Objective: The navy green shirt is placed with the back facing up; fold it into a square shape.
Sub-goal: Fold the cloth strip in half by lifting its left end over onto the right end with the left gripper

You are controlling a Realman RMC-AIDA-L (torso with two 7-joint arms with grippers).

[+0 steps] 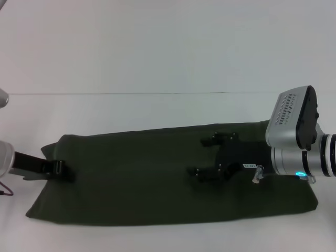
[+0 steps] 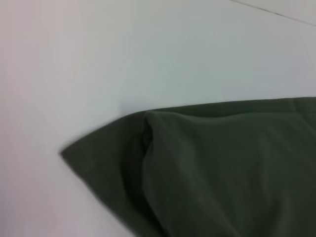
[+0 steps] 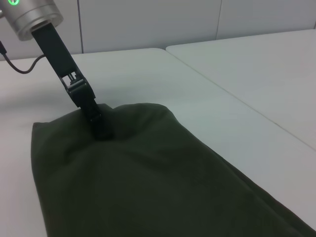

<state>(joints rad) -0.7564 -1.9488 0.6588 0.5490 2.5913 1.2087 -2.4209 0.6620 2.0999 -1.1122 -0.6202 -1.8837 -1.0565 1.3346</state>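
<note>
While spread wide above the cloth, right gripper (image 1: 210, 156) grips nothing; left gripper (image 1: 62, 170), fingers unreadable, is at the left end. Navy green shirt (image 1: 157, 181) already a long band on the table (image 1: 157, 113); probably needs end-over-end folding next.

The left wrist view shows one end of the navy green shirt (image 2: 222, 168) lying on the pale desk (image 2: 123, 54). The fabric comes to a blunt corner that points away from the rest of the cloth. Near this corner a second layer seems to lie on the first, with a soft ridge where its edge runs. The desk around the corner is plain and light.
</note>
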